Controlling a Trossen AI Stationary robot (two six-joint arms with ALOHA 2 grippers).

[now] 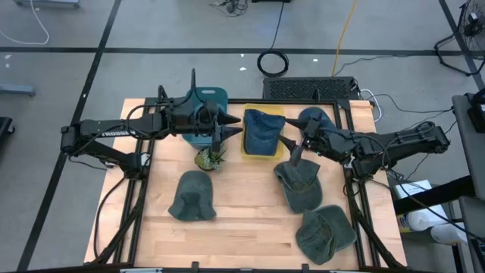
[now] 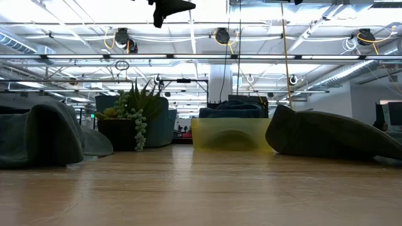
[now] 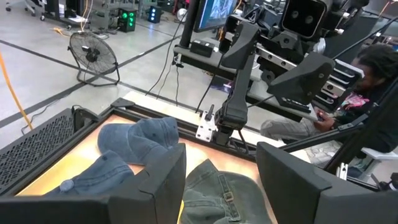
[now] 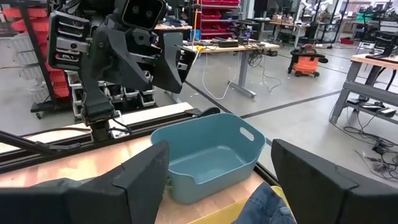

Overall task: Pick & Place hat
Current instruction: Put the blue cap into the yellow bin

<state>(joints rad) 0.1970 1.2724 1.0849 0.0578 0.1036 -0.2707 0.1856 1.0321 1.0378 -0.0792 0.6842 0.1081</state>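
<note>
A blue hat (image 1: 263, 130) lies in a yellow bin (image 1: 246, 148) at the far middle of the table; it also shows in the low view (image 2: 230, 110). A second blue hat (image 1: 312, 117) lies at the far right. Three green hats lie on the table: near left (image 1: 193, 196), right of centre (image 1: 299, 184) and near right (image 1: 326, 233). My left gripper (image 1: 224, 129) is open and empty, high above the table just left of the yellow bin. My right gripper (image 1: 292, 149) is open and empty, high up just right of the bin, above the far edge of the centre-right green hat.
A teal tub (image 1: 204, 102) stands at the far left of centre, and shows in the right wrist view (image 4: 208, 155). A small potted plant (image 1: 211, 158) stands in front of it. A person (image 3: 373, 68) sits beyond the table's right side. Bare wood lies at the near middle.
</note>
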